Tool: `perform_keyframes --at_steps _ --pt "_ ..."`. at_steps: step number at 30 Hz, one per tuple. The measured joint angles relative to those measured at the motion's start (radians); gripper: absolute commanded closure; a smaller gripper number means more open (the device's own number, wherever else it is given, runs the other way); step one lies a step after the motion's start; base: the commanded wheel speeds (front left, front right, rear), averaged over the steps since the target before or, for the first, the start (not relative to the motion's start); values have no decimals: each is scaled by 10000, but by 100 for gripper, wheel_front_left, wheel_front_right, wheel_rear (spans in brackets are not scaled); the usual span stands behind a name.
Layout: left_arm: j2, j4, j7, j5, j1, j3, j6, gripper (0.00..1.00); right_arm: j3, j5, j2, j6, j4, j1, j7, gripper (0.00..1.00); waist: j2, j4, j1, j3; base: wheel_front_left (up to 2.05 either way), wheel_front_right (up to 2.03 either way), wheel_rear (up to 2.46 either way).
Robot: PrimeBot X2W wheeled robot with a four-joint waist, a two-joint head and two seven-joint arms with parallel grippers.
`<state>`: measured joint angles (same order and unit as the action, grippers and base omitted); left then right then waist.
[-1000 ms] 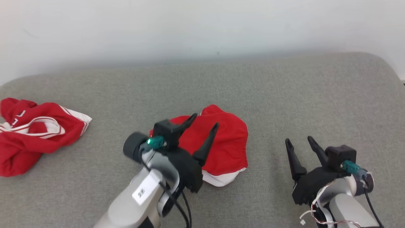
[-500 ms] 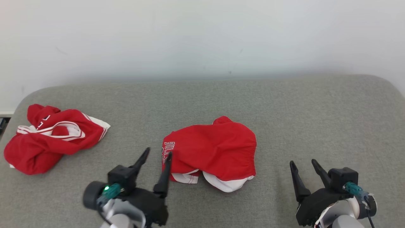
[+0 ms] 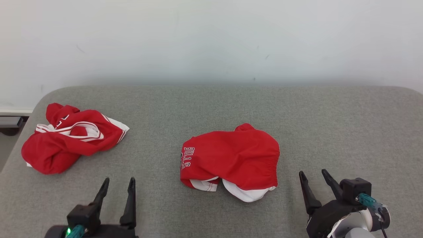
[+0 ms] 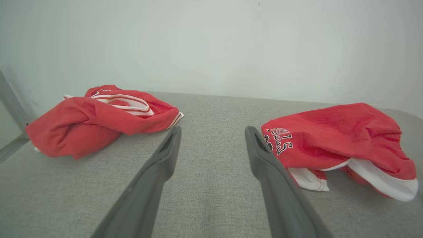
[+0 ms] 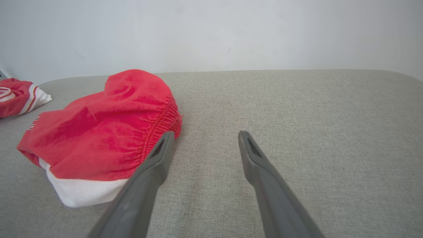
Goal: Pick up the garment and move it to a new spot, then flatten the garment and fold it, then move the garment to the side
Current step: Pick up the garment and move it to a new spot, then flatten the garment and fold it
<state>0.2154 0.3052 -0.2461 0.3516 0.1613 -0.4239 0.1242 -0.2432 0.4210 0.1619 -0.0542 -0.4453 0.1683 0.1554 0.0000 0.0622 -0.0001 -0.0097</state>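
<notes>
A folded red garment with white trim and lettering lies at the middle of the grey surface, also seen as the garment in the left wrist view and the garment in the right wrist view. A second crumpled red and white garment lies at the far left, the same garment in the left wrist view. My left gripper stands open at the lower left, apart from both. At the lower right my right gripper is open, empty, just right of the folded garment.
A pale wall rises behind the grey padded surface. The surface's left edge drops off beside the crumpled garment, where a dark fitting shows. Bare grey fabric stretches to the right of the folded garment.
My left gripper has drawn back from over the folded garment to the lower left, still open. The head camera has tilted up, so the whole scene shifted. The right gripper kept its place.
</notes>
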Motion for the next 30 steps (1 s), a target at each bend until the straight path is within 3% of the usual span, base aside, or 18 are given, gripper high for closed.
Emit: perform_keyframes --at_steps 9,17,23,30 --pt "-848 -516 -15 -963 -856 1225 0 0 -96 29 -69 -17 77 -214 -52 0 1 156 1 87 0 0 0" --pt "-1216 -880 44 -761 -1128 656 -17 0 -328 25 -115 15 226 -132 -249 0 1 174 1 347 0 0 0" --pt "-1473 -502 594 -84 -981 -295 -984 0 -671 6 -236 198 199 92 -616 0 1 145 1 620 0 0 0" --pt "-1599 474 1174 558 43 -608 -1499 0 -955 -107 -320 293 -27 472 -947 0 1 60 2 844 0 0 0"
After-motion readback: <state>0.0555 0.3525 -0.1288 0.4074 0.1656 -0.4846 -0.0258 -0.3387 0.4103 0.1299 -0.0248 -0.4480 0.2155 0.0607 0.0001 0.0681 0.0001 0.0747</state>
